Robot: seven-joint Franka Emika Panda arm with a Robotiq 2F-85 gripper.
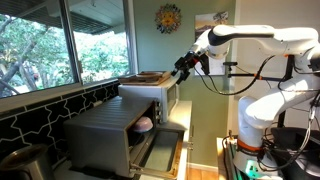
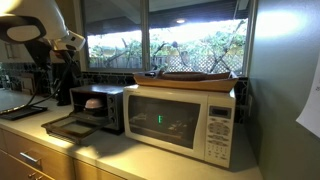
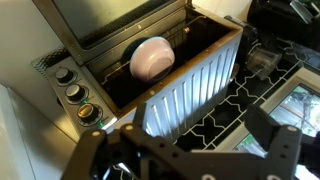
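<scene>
Low in the wrist view, the gripper (image 3: pixel 190 168) is spread wide. Its two dark fingers (image 3: pixel 95 150) are far apart, with nothing between them. Higher up in that view sits a small toaster oven (image 3: pixel 110 25). A pink bowl (image 3: pixel 152 57) lies inside the oven, near the middle of the frame, with its round side showing. Three round knobs (image 3: pixel 75 95) sit on the oven's front, at the left of the frame. The gripper is near the bowl but does not touch it.

At the upper middle of an exterior view, the gripper (image 1: pixel 185 63) hangs in the air, higher than the oven. At the lower left of an exterior view, the oven's door (image 2: pixel 65 127) lies open and flat. Just beside the oven stands a white microwave (image 2: pixel 170 120) with a flat brown tray (image 2: pixel 195 78) on top.
</scene>
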